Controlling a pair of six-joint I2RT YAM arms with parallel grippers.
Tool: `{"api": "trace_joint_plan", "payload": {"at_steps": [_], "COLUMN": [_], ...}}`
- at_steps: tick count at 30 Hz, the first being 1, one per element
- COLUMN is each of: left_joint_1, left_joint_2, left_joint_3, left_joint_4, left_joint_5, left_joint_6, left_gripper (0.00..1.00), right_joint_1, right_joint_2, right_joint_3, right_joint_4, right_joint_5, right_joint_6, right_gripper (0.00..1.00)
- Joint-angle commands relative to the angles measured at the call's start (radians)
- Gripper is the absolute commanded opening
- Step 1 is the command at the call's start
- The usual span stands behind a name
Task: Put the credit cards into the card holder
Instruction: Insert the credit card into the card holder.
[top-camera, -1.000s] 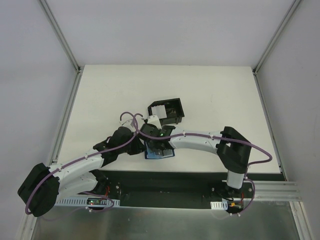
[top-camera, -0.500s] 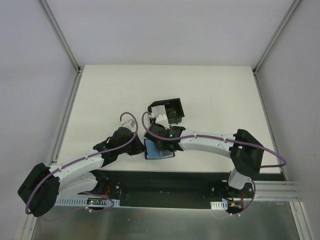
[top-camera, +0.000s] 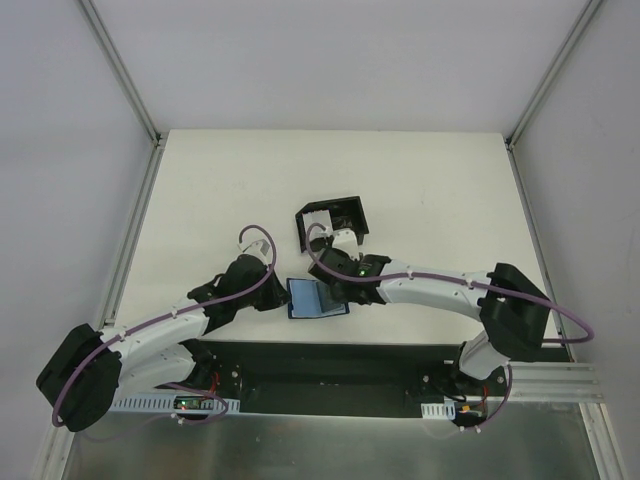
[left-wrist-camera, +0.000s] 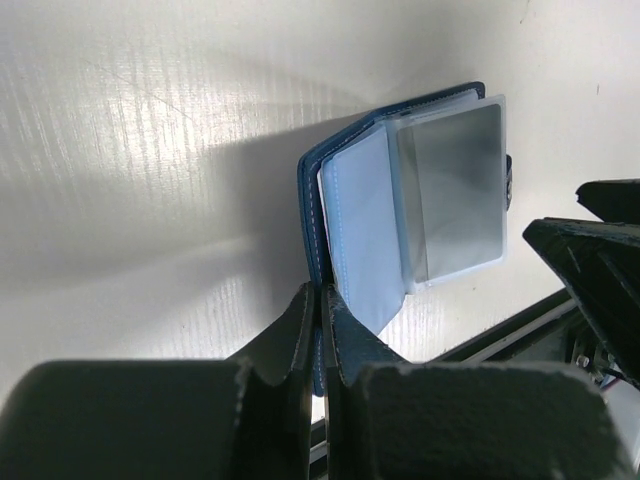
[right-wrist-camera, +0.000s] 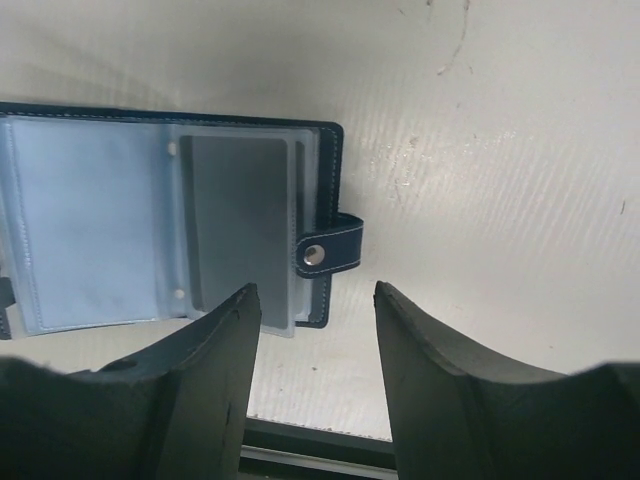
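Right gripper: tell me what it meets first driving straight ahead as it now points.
Most likely the card holder, at its snap-tab edge between the open fingers of the right gripper; depth is unclear, so possibly the table beside it.

Black open-topped box (top-camera: 348, 222) sat on the white surface (top-camera: 430, 190), just beyond the right gripper (right-wrist-camera: 315, 288). Surface showed fine parallel streaks, plus a thin dark scuff (right-wrist-camera: 455, 40) ahead and to the right of that gripper. Dark strip (top-camera: 330, 360) ran along the surface's near edge, behind the gripper.
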Motion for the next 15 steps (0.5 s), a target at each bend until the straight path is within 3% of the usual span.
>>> {"api": "trace_joint_plan", "payload": {"at_steps": [1,7,15], "left_joint_1": [0.008,0.006,0.008], "left_joint_2": [0.010,0.022,0.043], "left_joint_3": [-0.004,-0.002,0.018], "left_joint_4": [0.002,0.002,-0.012], "left_joint_5": [-0.033,-0.042,-0.053], "left_joint_6": [-0.018,-0.015,-0.011], "left_gripper": [0.00,0.00,0.00], "right_joint_1": [-0.021,-0.075,-0.175], "right_joint_2": [-0.080,-0.155,-0.149], "right_joint_3": [-0.034,-0.045,-0.077], "right_joint_4": [0.020,0.045,0.203], "right_joint_5": [-0.002,-0.033,-0.259], "right_joint_6": [0.021,-0.030,-0.102], "right_gripper": [0.52,0.53,0.48]}}
